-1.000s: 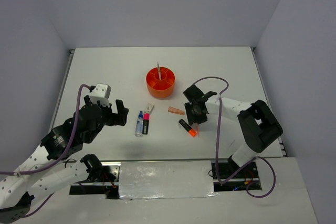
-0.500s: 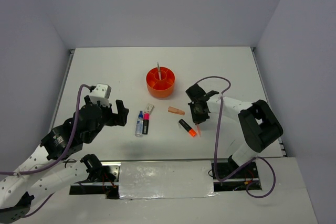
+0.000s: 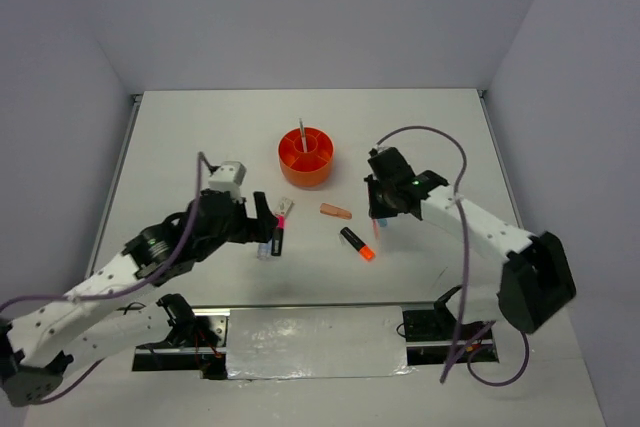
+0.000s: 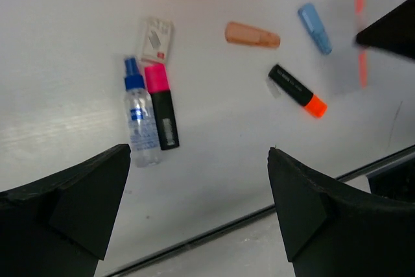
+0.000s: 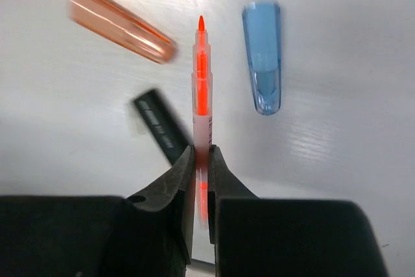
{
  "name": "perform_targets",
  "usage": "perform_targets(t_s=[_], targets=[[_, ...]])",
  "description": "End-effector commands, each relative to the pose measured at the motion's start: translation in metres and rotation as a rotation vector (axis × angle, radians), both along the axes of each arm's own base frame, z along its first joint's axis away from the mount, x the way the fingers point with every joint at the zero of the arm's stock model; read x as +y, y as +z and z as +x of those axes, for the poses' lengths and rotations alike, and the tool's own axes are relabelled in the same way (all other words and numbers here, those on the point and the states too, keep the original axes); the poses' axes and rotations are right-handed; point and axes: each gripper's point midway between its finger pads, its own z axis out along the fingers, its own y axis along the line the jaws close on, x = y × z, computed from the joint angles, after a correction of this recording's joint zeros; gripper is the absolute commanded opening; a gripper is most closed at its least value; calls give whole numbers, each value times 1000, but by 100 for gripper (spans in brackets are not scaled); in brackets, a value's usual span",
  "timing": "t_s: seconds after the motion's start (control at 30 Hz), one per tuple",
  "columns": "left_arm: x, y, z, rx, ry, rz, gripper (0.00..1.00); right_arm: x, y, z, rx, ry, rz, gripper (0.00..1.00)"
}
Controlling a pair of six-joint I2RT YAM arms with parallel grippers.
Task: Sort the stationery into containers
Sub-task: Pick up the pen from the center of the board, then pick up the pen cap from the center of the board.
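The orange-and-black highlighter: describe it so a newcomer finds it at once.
Start at the round orange organiser mid-table and come toward the arms and slightly right, past the short peach piece. The orange-black highlighter lies just beyond it. It alone has a black body with an orange end; the pink-black highlighter lies further left, and the thin orange pen is held in the right claw.

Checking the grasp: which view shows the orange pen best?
Right wrist: the orange pen runs up the middle of the frame, sharp, its middle pinched in the shut right hand. Left wrist gives only a blurred orange streak at its right edge; top external shows a thin sliver below the hand.
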Motion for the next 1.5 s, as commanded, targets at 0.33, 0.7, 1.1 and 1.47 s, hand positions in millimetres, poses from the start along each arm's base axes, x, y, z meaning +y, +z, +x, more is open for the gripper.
perform_targets(t_s=[0.33,0.7,1.1,1.47], targets=[[-146,-118,-2,402,103,100,97,-43,123,-30,-296,-50,68,0],[-195,-153,13,476,73,185,85,-50,127,-46,-324,-17,79,0],[-199,-172,24,473,118,243,77,-47,125,-46,-334,7,93,0],[-184,-182,37,486,168,284,75,-46,129,-48,-351,18,110,0]])
